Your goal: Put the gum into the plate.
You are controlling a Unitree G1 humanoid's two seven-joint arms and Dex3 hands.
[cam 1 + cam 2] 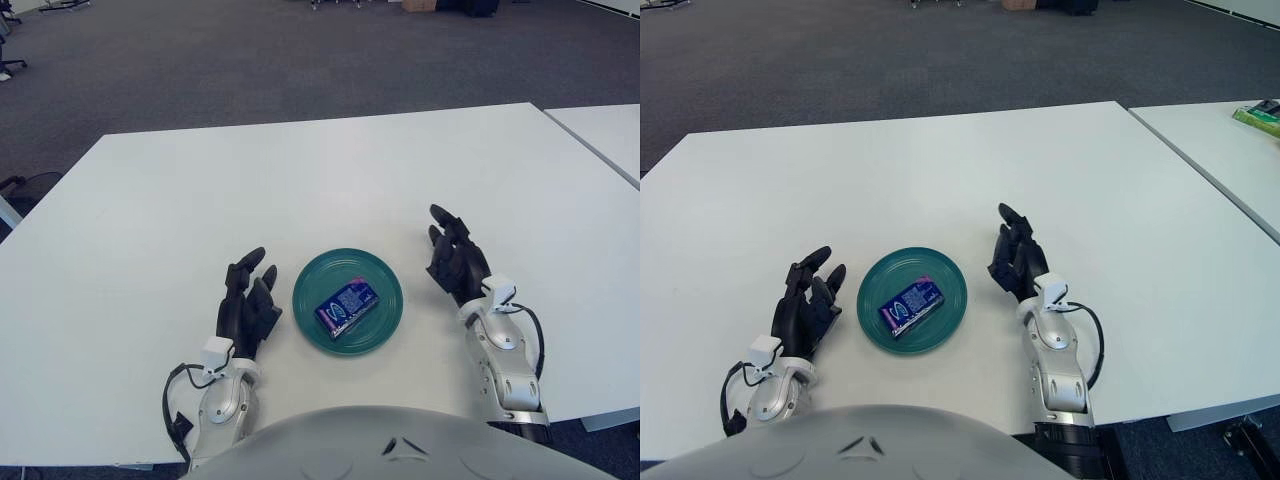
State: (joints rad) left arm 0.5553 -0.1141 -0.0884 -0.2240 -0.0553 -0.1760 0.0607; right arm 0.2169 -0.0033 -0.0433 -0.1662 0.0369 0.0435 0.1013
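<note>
A blue and purple gum pack (345,308) lies flat inside the round teal plate (380,275) near the table's front edge. My right hand (456,262) shows just right of the plate, fingers relaxed and holding nothing, apart from the rim. My left hand (250,300) shows just left of the plate, fingers spread and holding nothing.
The white table (300,190) stretches wide behind the plate. A second white table (605,130) stands at the right across a narrow gap, with a green object (1260,115) on it. Dark carpet lies beyond.
</note>
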